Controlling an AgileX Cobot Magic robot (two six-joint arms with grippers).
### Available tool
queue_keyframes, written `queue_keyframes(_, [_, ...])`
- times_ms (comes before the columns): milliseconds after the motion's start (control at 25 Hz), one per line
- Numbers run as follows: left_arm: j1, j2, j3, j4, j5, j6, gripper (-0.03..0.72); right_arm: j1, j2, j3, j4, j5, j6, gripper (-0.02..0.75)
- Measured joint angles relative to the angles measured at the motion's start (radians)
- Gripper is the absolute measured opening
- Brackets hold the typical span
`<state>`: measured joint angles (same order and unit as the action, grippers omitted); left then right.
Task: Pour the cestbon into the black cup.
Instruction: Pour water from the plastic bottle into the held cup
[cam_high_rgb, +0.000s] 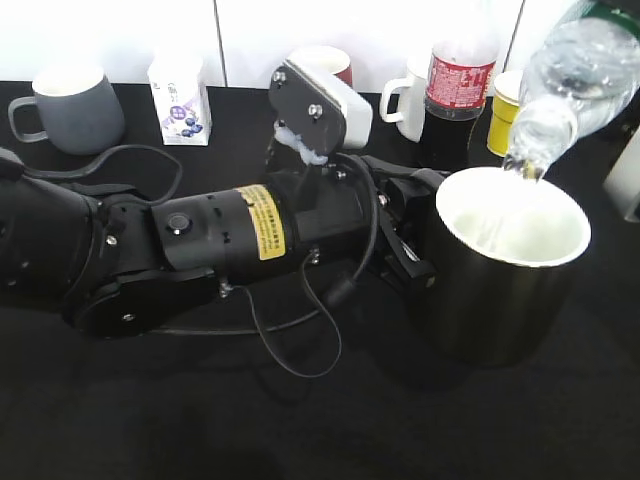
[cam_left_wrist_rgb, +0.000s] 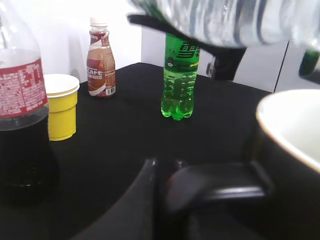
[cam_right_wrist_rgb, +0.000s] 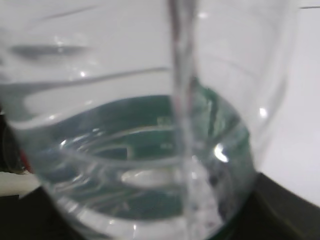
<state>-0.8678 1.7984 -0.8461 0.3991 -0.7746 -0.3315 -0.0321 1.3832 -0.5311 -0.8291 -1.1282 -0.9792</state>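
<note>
On a black desk (cam_high_rgb: 150, 420) backed by white panels, the cestbon (cam_high_rgb: 560, 85) tips mouth-down just above the black cup's (cam_high_rgb: 500, 290) rim, water falling inside. The left hand (cam_high_rgb: 405, 245) pinches the cup's handle; the right hand's grip is hidden behind the bottle. A slow, centred tilt should prevent splashing.

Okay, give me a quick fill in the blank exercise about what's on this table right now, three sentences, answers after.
1. The cestbon is tilted with its mouth over the ____ cup.
2. The left gripper holds that cup by its ____.
3. The cup beside the cola bottle in the left wrist view is ____.

Missing words: black; handle; yellow
</note>
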Motion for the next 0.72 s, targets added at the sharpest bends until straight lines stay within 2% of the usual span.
queue_keyframes(720, [0.000, 0.000, 0.000, 0.003, 0.010, 0.004, 0.054, 0.000, -0.001, -0.003, 0.060, -0.035, -0.075, 0.492])
